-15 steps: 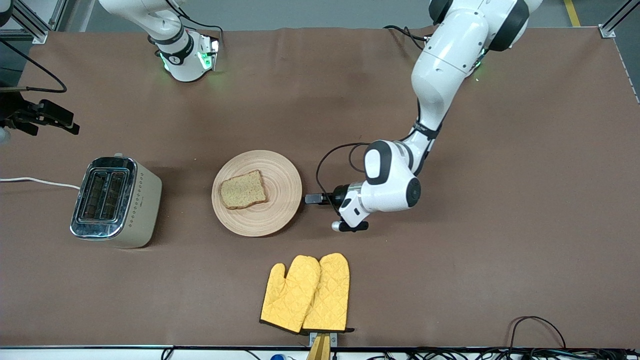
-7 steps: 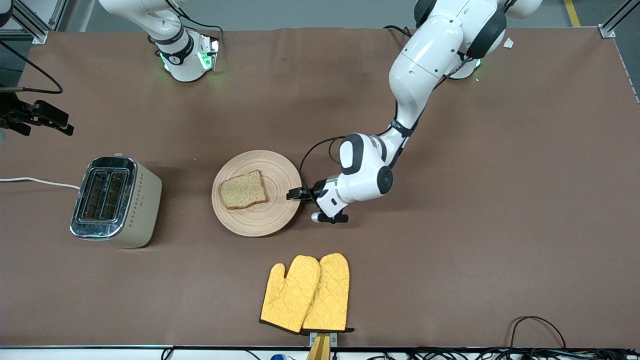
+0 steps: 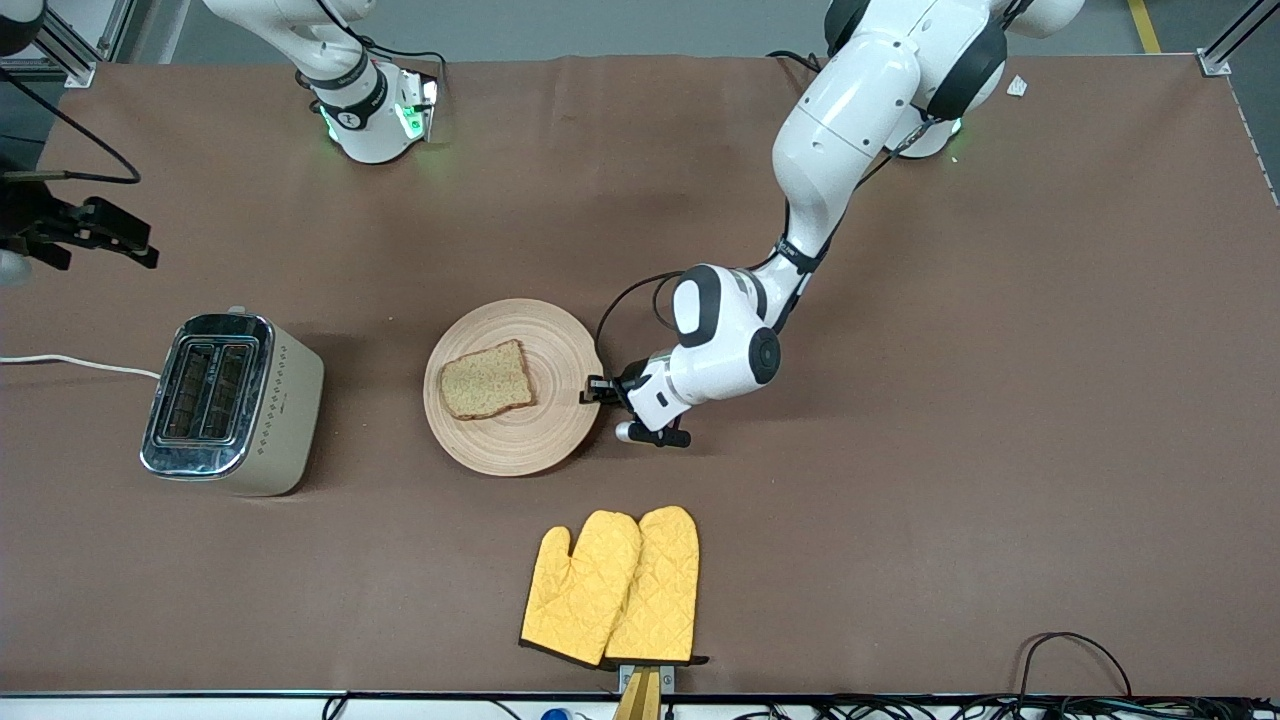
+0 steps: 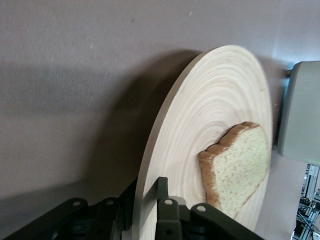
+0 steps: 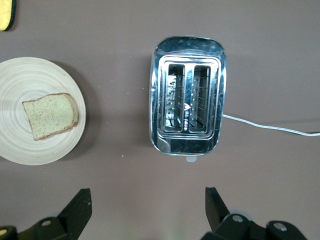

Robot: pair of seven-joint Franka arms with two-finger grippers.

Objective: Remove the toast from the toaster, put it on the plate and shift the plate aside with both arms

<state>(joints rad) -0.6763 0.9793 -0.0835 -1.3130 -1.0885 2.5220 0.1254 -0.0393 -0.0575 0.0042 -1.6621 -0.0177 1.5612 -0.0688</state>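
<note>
The toast (image 3: 487, 380) lies flat on the round wooden plate (image 3: 520, 440) in the middle of the table. My left gripper (image 3: 595, 388) is at the plate's rim on the side toward the left arm's end, shut on it. In the left wrist view one finger lies on top of the plate (image 4: 215, 110) and the other sits under the rim, with the left gripper (image 4: 147, 187) pinching the edge; the toast (image 4: 240, 165) shows close by. My right gripper (image 3: 100, 235) hangs open and empty above the table near the toaster; its view (image 5: 147, 200) shows the toast (image 5: 50, 116) and plate (image 5: 30, 145).
A steel two-slot toaster (image 3: 232, 400) with empty slots stands toward the right arm's end, its white cable (image 3: 70, 362) running off the table; it also shows in the right wrist view (image 5: 187, 115). Yellow oven mitts (image 3: 612, 585) lie nearer the front camera than the plate.
My left gripper moved in toward the plate from the left arm's side and closed on its rim; the plate shifted slightly. The right gripper barely moved.
</note>
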